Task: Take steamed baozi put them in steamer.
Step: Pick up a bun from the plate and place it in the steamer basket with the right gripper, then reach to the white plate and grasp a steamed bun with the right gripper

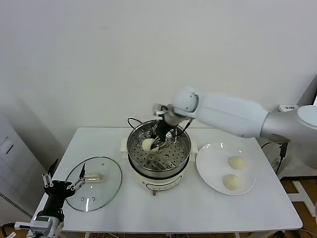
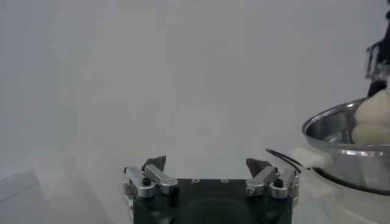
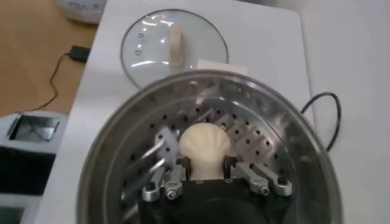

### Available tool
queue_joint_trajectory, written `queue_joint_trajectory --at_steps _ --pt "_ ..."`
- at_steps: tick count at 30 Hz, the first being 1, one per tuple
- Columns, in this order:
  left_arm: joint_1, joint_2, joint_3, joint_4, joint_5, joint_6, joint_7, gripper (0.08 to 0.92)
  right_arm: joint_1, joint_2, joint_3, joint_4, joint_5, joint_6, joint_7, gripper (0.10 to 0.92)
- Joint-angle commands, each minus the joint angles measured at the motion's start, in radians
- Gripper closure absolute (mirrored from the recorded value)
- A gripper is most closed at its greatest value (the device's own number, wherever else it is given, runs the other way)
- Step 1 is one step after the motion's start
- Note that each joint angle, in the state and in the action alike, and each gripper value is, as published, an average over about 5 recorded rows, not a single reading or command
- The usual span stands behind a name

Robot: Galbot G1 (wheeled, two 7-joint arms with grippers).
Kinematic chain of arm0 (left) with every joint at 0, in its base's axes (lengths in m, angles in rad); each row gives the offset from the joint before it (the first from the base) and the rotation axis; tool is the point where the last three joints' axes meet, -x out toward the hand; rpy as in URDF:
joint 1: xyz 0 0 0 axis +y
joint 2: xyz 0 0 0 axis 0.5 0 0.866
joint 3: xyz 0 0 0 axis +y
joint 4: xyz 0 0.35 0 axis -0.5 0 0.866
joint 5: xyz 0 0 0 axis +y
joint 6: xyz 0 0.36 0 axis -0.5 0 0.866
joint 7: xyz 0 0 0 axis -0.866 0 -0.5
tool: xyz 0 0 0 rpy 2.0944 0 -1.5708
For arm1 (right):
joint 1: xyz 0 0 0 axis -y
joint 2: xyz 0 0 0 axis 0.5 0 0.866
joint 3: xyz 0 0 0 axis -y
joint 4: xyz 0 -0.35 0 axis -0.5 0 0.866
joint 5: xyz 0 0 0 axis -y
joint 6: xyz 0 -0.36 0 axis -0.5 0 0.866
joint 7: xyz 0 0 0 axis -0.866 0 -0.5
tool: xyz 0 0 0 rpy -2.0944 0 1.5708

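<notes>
The steamer (image 1: pixel 159 170) stands mid-table, a shiny steel basket (image 3: pixel 122 152) with a perforated bottom on a white base. My right gripper (image 1: pixel 159 144) reaches down into it, its jaws opening around a cream-white baozi (image 1: pixel 147 144) that sits low over the perforated floor. In the right wrist view the two fingers are at the sides of that baozi (image 3: pixel 204 145), with the right gripper (image 3: pixel 206 165) just behind it. Two more baozi (image 1: pixel 237 162) (image 1: pixel 231 181) lie on the white plate (image 1: pixel 213 153) to the right. My left gripper (image 1: pixel 62 184) (image 2: pixel 206 164) waits open and holding nothing at the table's front left.
A round glass lid (image 1: pixel 99 191) (image 3: pixel 146 42) lies flat left of the steamer, close to the left gripper. A black cord (image 3: pixel 329 122) loops behind the steamer. The steamer's rim (image 2: pixel 341 152) shows at the side of the left wrist view.
</notes>
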Motion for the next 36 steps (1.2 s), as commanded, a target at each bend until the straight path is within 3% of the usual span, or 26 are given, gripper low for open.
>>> queue_joint_trajectory --at_steps 1,8,19,25,30,36 --pt "0.002 -0.001 -0.001 0.002 -0.001 -0.002 0.001 0.177 -0.063 0.067 0.001 0.005 0.019 -0.085 0.138 0.646" --pt "0.001 0.001 0.001 0.001 -0.001 -0.001 0.001 0.177 -0.071 0.07 0.0 -0.001 0.012 -0.089 0.156 0.532" --pt "-0.002 0.002 0.003 -0.003 -0.002 0.001 0.0 0.177 0.01 0.009 0.018 0.008 -0.008 -0.072 0.101 0.233" --pt "0.002 0.007 -0.007 -0.01 -0.006 -0.003 0.001 0.177 0.135 -0.145 0.092 -0.037 -0.1 0.056 -0.256 0.203" --pt "-0.002 0.014 -0.005 -0.015 -0.008 -0.002 0.0 0.177 0.206 -0.253 0.092 -0.201 -0.275 0.249 -0.53 0.203" --pt "0.0 0.002 0.002 -0.02 0.0 -0.001 0.0 0.177 0.091 -0.347 0.154 -0.328 -0.516 0.459 -0.601 0.203"
